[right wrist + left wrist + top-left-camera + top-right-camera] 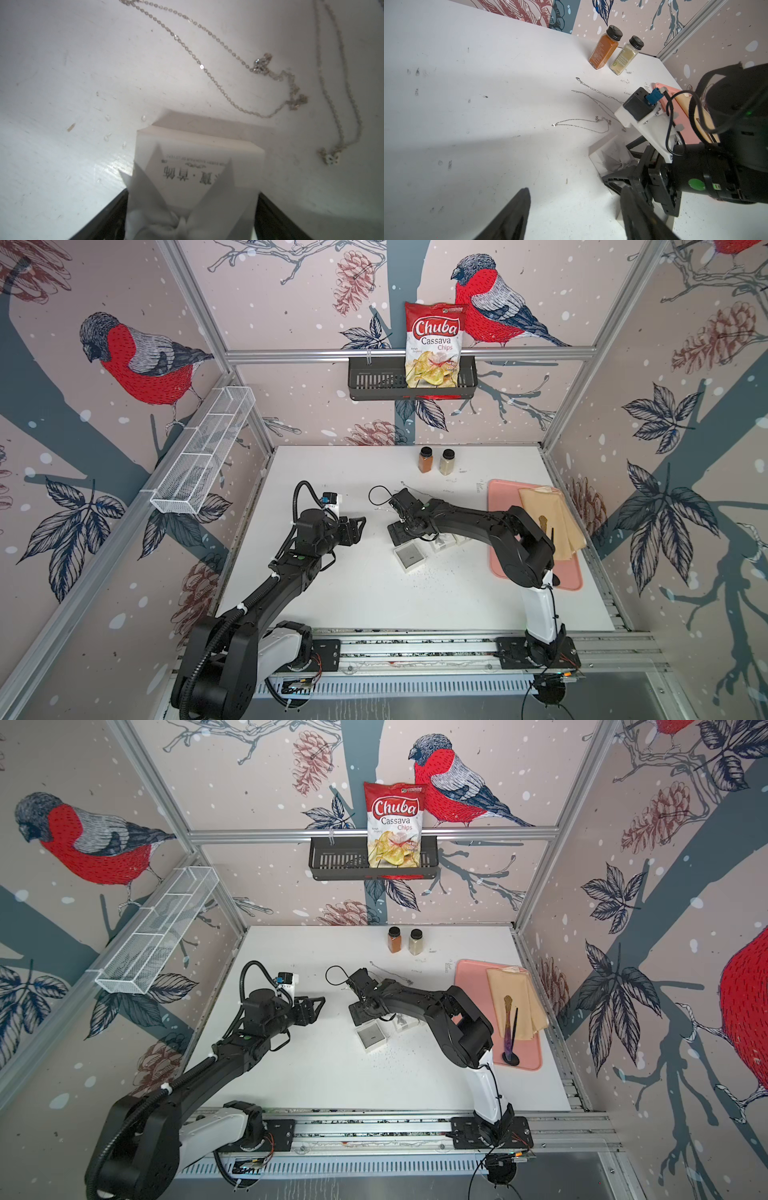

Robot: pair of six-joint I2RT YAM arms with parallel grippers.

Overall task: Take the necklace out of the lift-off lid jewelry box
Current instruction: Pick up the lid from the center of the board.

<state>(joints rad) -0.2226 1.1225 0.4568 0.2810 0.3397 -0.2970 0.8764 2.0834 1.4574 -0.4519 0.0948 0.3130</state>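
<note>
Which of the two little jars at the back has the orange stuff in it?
The one on the robot's left: the orange jar holds rust-orange powder, while the pale jar beside it holds beige powder.

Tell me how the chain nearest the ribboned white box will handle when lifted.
The chain is probably floppy: it lies in loose curves. Its fine links suggest little weight. The tangled bunch along it may snag.
</note>
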